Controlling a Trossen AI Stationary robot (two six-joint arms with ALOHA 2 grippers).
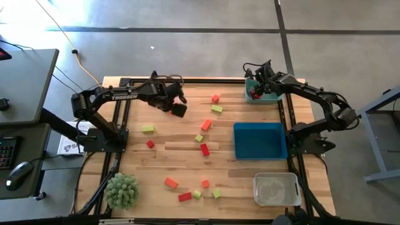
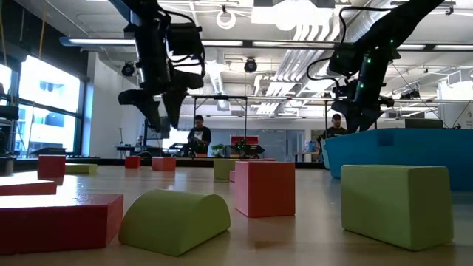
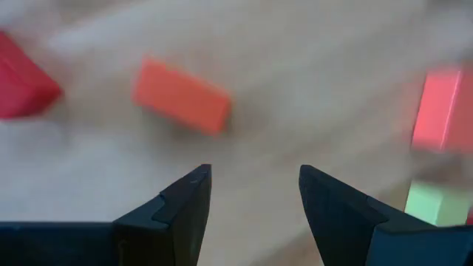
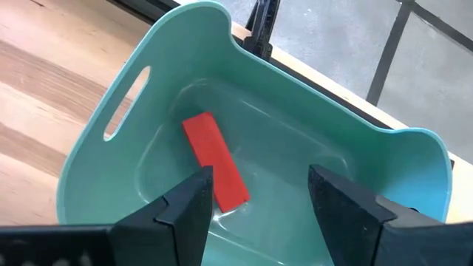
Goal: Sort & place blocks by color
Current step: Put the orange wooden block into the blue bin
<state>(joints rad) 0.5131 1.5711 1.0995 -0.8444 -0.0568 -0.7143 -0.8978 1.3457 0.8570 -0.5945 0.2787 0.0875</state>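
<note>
Red, orange and yellow-green blocks lie scattered on the wooden table (image 1: 175, 159). My left gripper (image 1: 180, 109) hovers open above the table's far middle. In its wrist view an orange block (image 3: 181, 96) and a red block (image 3: 22, 85) lie on the wood beyond its fingers (image 3: 255, 174), with nothing between them. My right gripper (image 1: 254, 94) stands open over the teal bin (image 1: 272, 97) at the far right. A red bar (image 4: 214, 161) lies flat on that bin's bottom, below the open fingers (image 4: 259, 177) and clear of them.
A blue bin (image 1: 259, 140) stands right of centre and a clear bin (image 1: 277, 189) at the near right. A spiky green plant ball (image 1: 122, 190) sits at the near left. Loose blocks cluster around the centre (image 1: 204, 149) and along the near edge (image 1: 184, 197).
</note>
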